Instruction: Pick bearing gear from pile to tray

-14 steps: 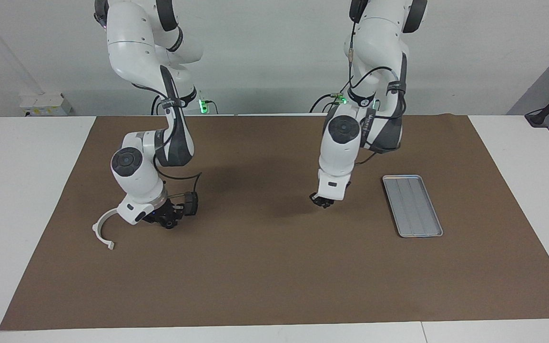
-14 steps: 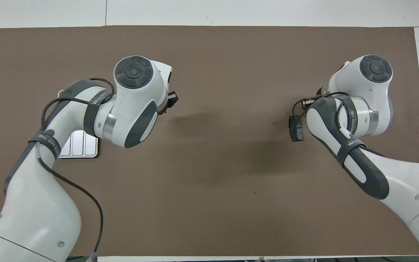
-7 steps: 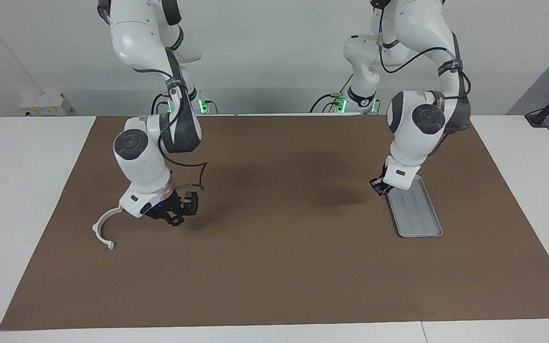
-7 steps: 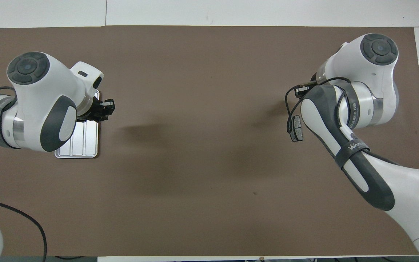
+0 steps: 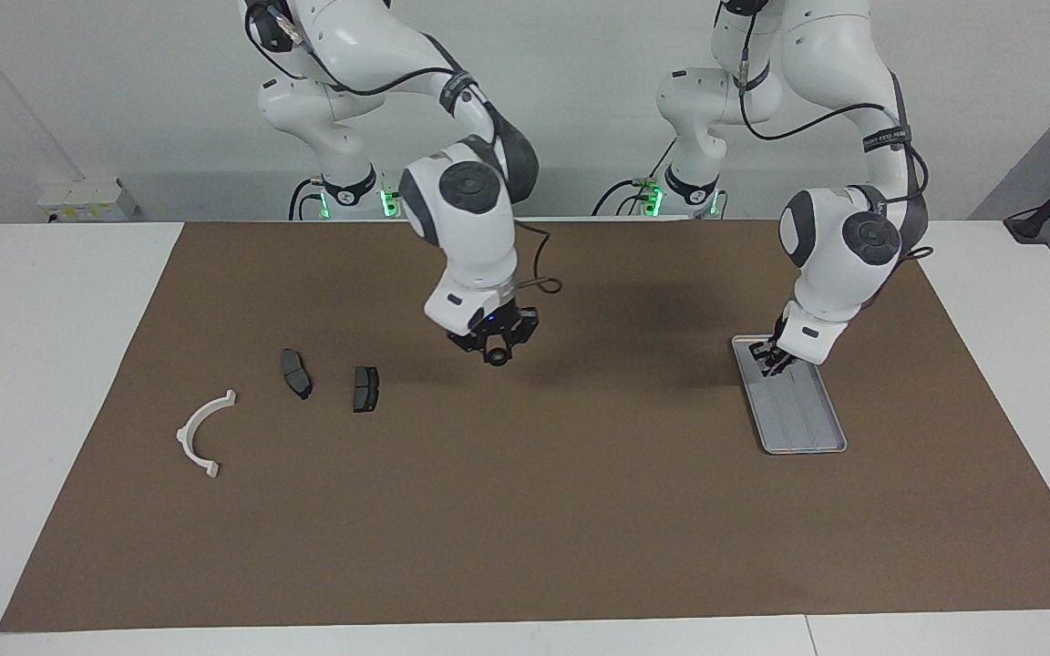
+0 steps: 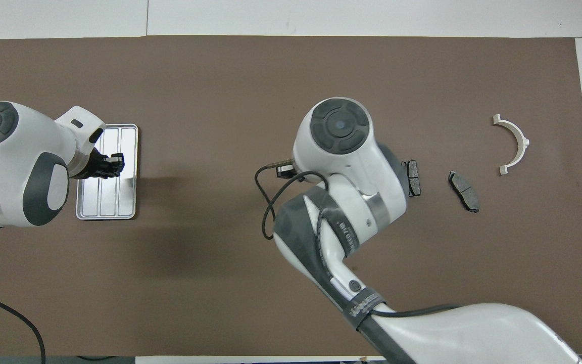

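The pile lies at the right arm's end of the mat: a white semicircular bracket [image 5: 201, 435] [image 6: 514, 144] and two dark grey brake-pad plates [image 5: 295, 374] [image 5: 365, 389], one partly under the right arm in the overhead view [image 6: 413, 177], the other clear [image 6: 464, 184]. My right gripper [image 5: 494, 351] hangs over the mat's middle, shut on a small black round bearing gear [image 5: 495, 357]; the overhead view hides it. My left gripper [image 5: 773, 357] [image 6: 111, 164] is low over the robots' end of the silver tray [image 5: 808, 428] [image 6: 106, 205], with something dark at its tip.
A brown mat [image 5: 525, 528] covers the white table [image 5: 51, 364]. The right arm's forearm [image 6: 341, 242] crosses the mat's middle in the overhead view.
The right gripper rose from the pile and swung toward the mat's middle with the black piece, uncovering one of the brake pads. The left gripper moved on over the tray and lower.
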Controlling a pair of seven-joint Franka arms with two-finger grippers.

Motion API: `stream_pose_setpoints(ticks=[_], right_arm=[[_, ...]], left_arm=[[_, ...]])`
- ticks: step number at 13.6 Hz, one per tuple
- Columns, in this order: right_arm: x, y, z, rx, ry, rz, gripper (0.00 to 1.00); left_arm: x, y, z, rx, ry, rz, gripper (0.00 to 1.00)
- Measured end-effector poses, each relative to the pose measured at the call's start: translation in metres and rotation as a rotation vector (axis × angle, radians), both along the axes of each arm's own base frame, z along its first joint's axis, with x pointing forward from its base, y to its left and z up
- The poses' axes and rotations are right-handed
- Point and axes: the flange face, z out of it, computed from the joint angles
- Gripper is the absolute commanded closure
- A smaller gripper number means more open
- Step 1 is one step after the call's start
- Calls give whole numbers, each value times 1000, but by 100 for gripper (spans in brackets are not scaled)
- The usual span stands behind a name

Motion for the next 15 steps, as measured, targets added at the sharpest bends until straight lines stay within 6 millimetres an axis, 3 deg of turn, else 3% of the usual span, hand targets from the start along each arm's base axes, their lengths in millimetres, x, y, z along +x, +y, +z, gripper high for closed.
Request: stream_pose_setpoints(ticks=[2,3,7,12,13,14,15], right_arm=[[-25,41,-11,7,-6,2,100],[-26,49,-24,9,-9,5,100],[-10,48,-83,4,-19,-7,100],[-17,46,-115,13,-29,-4,100],[-20,45,-121,17,-33,-3,87],[-22,45,-124,21,-41,-1,58],[-22,44,-124,26,-47,-1,33]], left_arm=[[-2,9,-6,-2,-13,2,100],[-5,10,-11,-2,-12,2,100],[-15,10,-27,-3,-1,0,100],[-26,10,-46,-5,-11,-2,95],[-28,10,-50,-6,-14,-2,89],[-29,10,-49,-6,-18,-2,62],[-29,10,-49,-6,-18,-2,25]])
